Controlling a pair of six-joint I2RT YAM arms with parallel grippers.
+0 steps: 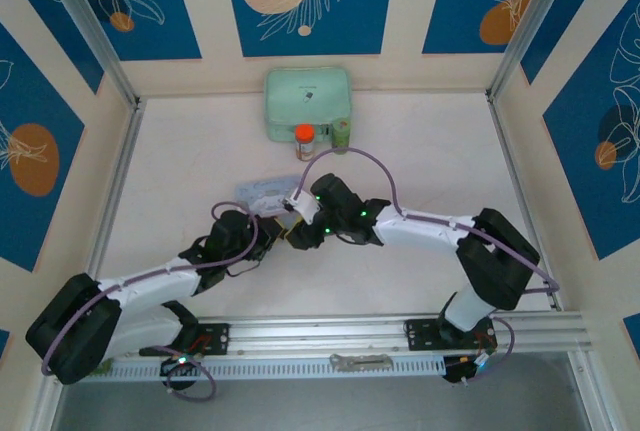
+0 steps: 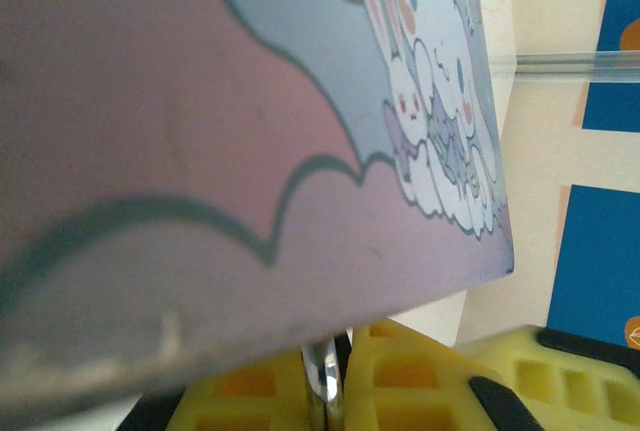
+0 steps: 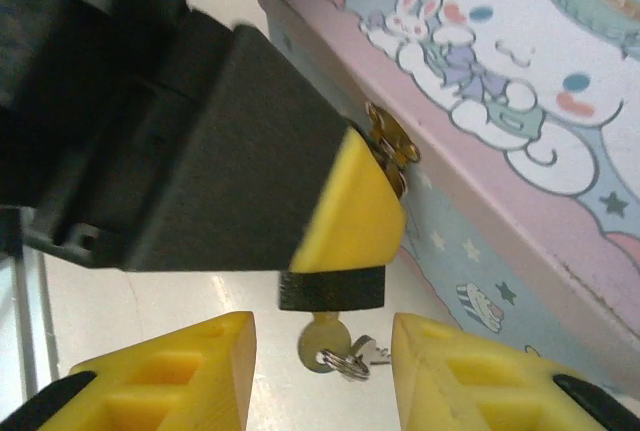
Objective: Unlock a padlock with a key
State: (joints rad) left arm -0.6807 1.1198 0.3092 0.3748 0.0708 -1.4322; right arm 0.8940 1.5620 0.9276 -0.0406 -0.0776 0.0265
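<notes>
Your white-and-black left arm [image 1: 150, 286] reaches low from its base at the near left, forearm angled inward toward the middle. Its yellow-tipped left gripper [image 2: 332, 379] is clamped tight on the tiny dark grey-black padlock [image 3: 332, 289]. Your white-and-black right arm [image 1: 430, 231] rises to a bent elbow on the right, then stretches left to meet the other arm. Its yellow-fingered right gripper [image 3: 320, 376] sits just beside the left one, nearly tip to tip, with its jaws standing apart

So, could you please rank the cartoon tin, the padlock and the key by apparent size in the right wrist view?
1. cartoon tin, largest by far
2. padlock
3. key, smallest
They sit close together, so nearness hardly matters.
</notes>
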